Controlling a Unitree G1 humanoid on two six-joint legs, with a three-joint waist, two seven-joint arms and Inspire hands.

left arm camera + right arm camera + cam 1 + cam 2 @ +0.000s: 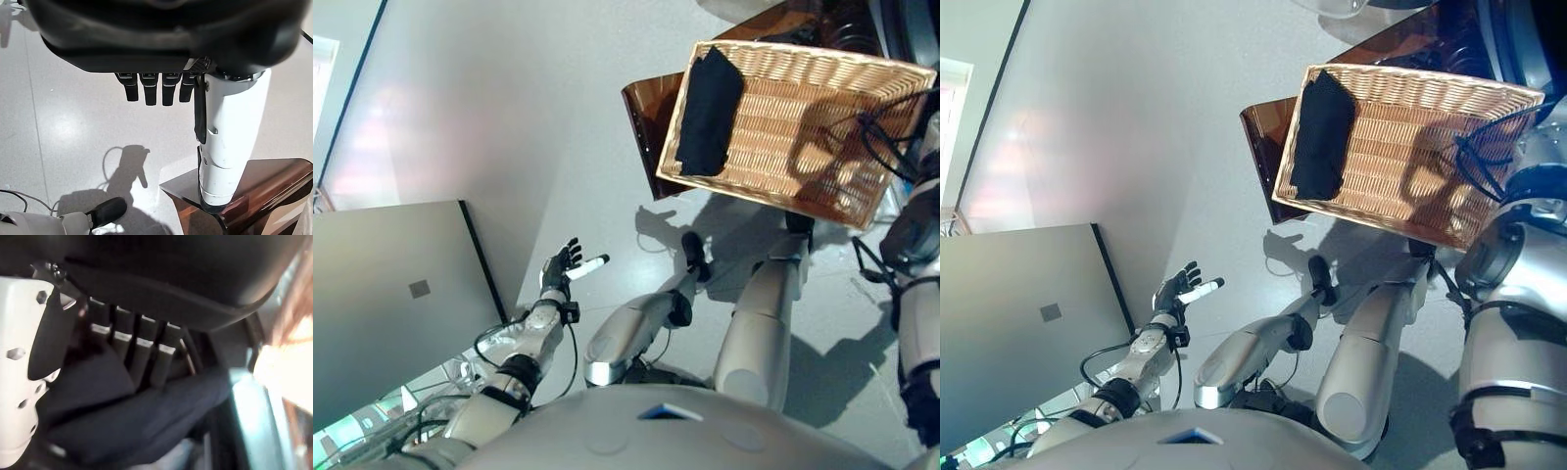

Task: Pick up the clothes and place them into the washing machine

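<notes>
no readable text anywhere (none at all).

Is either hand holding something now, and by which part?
The left hand is open and holds nothing. The right hand lies against a dark cloth; whether it grips it cannot be told.

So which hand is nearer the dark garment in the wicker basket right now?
Left, as far as shown. The left hand hovers open over the floor, well short of the dark garment in the wicker basket; the right hand is off-frame, at other dark cloth.
</notes>
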